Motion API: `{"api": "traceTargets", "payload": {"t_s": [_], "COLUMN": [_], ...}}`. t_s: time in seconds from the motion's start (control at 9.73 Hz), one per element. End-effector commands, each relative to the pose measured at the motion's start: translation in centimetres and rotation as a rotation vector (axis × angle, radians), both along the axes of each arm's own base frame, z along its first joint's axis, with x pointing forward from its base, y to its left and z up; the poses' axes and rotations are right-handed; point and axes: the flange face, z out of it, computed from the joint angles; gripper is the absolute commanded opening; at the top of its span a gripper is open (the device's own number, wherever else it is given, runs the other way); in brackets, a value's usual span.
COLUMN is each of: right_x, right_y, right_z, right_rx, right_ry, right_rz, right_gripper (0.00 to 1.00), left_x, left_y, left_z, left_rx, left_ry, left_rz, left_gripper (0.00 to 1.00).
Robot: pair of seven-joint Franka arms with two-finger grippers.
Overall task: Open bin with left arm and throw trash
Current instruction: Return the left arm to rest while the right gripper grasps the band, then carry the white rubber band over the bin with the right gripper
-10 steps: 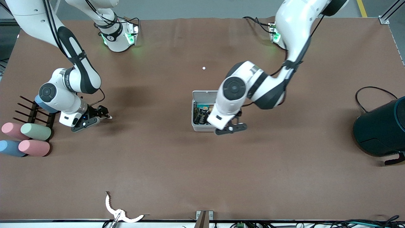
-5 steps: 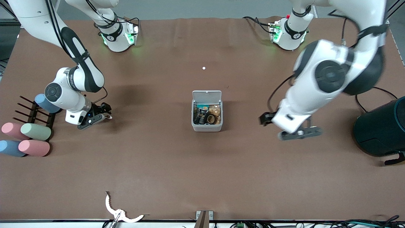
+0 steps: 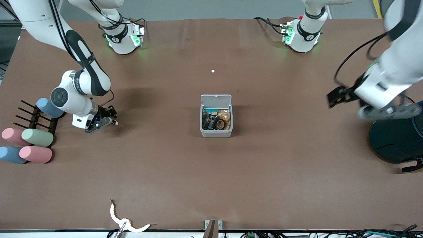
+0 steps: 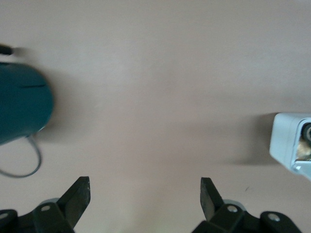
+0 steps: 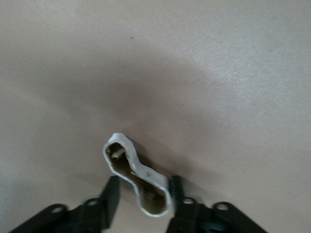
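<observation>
Right gripper point(image 5: 141, 194) of mine is now closing on what looks like a squashed white paper ring point(image 5: 137, 181), low over brown table near the pastel cylinders point(image 3: 37, 137). Left gripper point(image 3: 385, 111), spread wide, has swung from the small white lidded plastic bin point(image 3: 216, 133), which stands open mid-table, ready for throwing.

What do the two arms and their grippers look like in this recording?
Both arms have glossy white shells with black joint bands and round black joint caps. Black cables run along them, and green lights glow at the bases. The left gripper and right gripper have black two-finger jaws.
</observation>
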Motion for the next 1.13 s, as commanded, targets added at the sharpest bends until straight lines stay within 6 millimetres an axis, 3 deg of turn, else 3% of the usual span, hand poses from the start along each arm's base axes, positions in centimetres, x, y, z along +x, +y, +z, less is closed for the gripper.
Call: {"api": "traceTargets", "payload": {"t_s": [0.0, 0.1, 0.31, 0.41, 0.62, 0.72, 0.82, 1.03], "right_x": [-0.5, -0.2, 3.6, 5.3, 9.8, 10.8, 11.6, 11.4], "right_y": [-0.3, 0.2, 6.0, 7.9, 14.8, 20.0, 24.4, 34.7], "right_z": [0.4, 0.7, 4.8, 7.5, 15.3, 19.2, 20.9, 22.5], "right_rx": [0.003, 0.001, 0.137, 0.164, 0.203, 0.212, 0.229, 0.253], "right_ry": [0.002, -0.003, -0.067, -0.051, 0.009, 0.033, 0.038, 0.056], "right_rz": [-0.044, -0.134, -0.398, -0.467, -0.609, -0.680, -0.755, -0.874], "right_gripper": [0.00, 0.00, 0.00, 0.00, 0.00, 0.00, 0.00, 0.00], "left_x": [-2.9, -2.8, -3.1, -3.1, -4.0, -3.8, -3.1, -3.1], "left_y": [2.2, 3.9, 6.7, 6.7, 5.8, 5.9, 6.5, 7.2], "left_z": [0.2, 0.4, 1.5, 1.7, 2.5, 2.4, 1.6, 1.6], "left_rx": [0.007, 0.011, 0.009, 0.011, 0.008, 0.002, -0.037, -0.043], "left_ry": [0.007, 0.007, -0.012, -0.023, -0.029, -0.016, -0.001, 0.001], "left_rz": [-0.001, -0.087, -0.097, -0.092, -0.109, -0.095, -0.075, -0.066], "left_gripper": [1.00, 1.00, 1.00, 1.00, 1.00, 1.00, 1.00, 1.00]}}
